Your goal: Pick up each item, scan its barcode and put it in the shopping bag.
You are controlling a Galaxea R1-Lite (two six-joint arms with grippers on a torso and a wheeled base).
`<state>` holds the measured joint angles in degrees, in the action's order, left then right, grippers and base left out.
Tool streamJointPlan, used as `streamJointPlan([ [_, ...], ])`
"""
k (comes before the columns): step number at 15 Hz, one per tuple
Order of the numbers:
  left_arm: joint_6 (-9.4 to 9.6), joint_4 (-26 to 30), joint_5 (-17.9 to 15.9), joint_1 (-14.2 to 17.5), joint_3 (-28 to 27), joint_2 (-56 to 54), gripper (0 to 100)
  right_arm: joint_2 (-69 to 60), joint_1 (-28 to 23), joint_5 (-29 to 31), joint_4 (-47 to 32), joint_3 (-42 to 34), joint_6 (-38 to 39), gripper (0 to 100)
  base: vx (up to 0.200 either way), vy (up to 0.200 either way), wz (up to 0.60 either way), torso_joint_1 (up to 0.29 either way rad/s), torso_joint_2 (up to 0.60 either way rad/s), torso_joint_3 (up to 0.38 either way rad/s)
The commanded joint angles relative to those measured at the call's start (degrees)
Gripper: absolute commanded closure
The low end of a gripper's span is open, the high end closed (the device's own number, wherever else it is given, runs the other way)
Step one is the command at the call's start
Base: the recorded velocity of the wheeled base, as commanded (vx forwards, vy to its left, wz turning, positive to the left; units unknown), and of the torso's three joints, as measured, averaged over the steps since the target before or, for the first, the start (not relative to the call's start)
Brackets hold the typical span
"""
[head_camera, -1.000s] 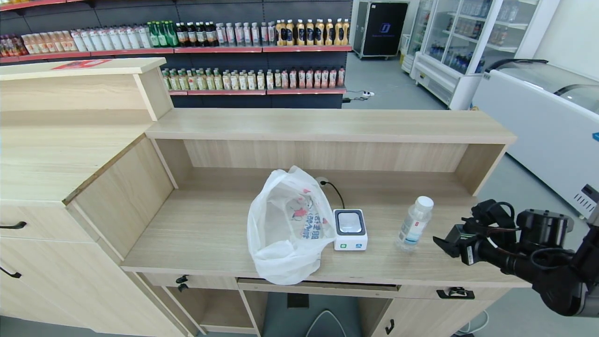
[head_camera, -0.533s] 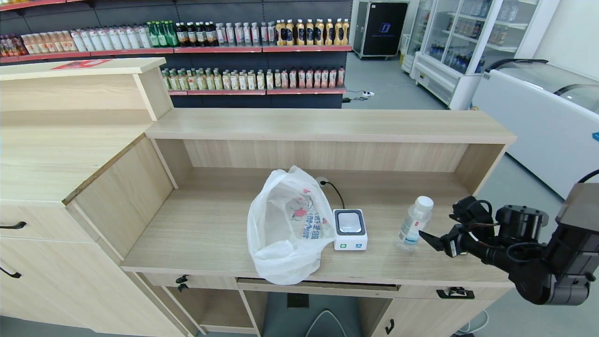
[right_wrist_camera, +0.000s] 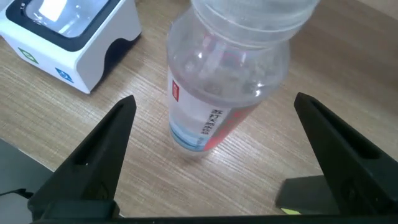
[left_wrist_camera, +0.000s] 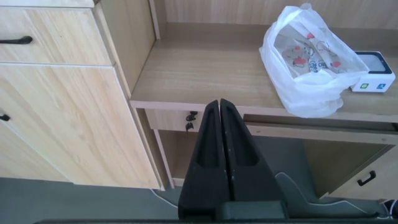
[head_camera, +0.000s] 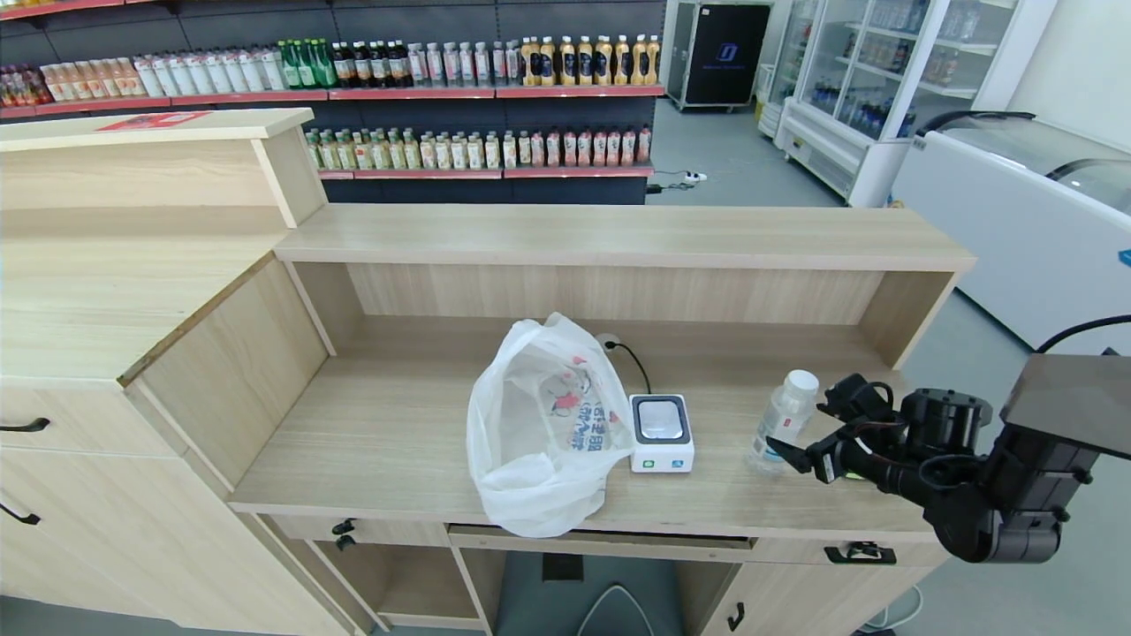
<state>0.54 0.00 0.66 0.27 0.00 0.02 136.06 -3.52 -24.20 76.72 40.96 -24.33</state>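
Note:
A clear water bottle (head_camera: 783, 420) with a white cap stands upright on the wooden counter (head_camera: 389, 433), right of the white barcode scanner (head_camera: 661, 432). My right gripper (head_camera: 800, 427) is open at the bottle's right side, low over the counter. In the right wrist view the bottle (right_wrist_camera: 224, 81) stands in the gap ahead of my right gripper (right_wrist_camera: 214, 102), with one black finger (right_wrist_camera: 93, 162) on either side and neither touching it. The white plastic shopping bag (head_camera: 539, 424) sits open left of the scanner. My left gripper (left_wrist_camera: 220, 107) is shut and empty, held low in front of the counter's front edge.
A raised shelf (head_camera: 618, 234) runs along the counter's back and a wooden side wall (head_camera: 239, 371) closes its left end. The scanner's black cable (head_camera: 632, 358) runs to the back. Drawers with black handles (head_camera: 859, 554) sit under the front edge. A chest freezer (head_camera: 1016, 221) stands at the right.
My right arm has moved left toward the water bottle, bringing its open fingers from well to the right up to either side of it. Bottle, scanner and bag have not moved.

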Motion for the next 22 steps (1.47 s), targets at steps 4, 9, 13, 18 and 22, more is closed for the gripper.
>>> streamJointPlan([
  [4,-0.01,0.0,0.0,0.0,0.0,0.0,100,4.4,1.7,-0.7,0.1,3.7,0.0,0,0.0,0.0,0.0,0.0,0.0,0.0],
  [9,-0.01,0.0,0.0,-0.1,0.0,0.0,100,6.4,4.3,-1.6,0.8,5.9,0.1,0,0.0,0.0,0.0,0.0,0.0,0.0],
  [13,-0.01,0.0,0.0,0.0,0.0,0.0,100,7.9,4.5,-1.4,0.7,7.8,0.2,0,0.0,0.0,0.0,0.0,0.0,0.0],
  [18,-0.01,0.0,0.0,0.0,0.0,0.0,100,9.6,4.3,-1.6,0.7,11.5,0.4,0,0.0,0.0,0.0,0.0,0.0,0.0],
  [22,-0.01,0.0,0.0,0.0,0.0,0.0,100,10.4,4.1,-3.1,0.6,12.5,1.8,100,0.0,0.0,0.0,0.0,0.0,0.0],
])
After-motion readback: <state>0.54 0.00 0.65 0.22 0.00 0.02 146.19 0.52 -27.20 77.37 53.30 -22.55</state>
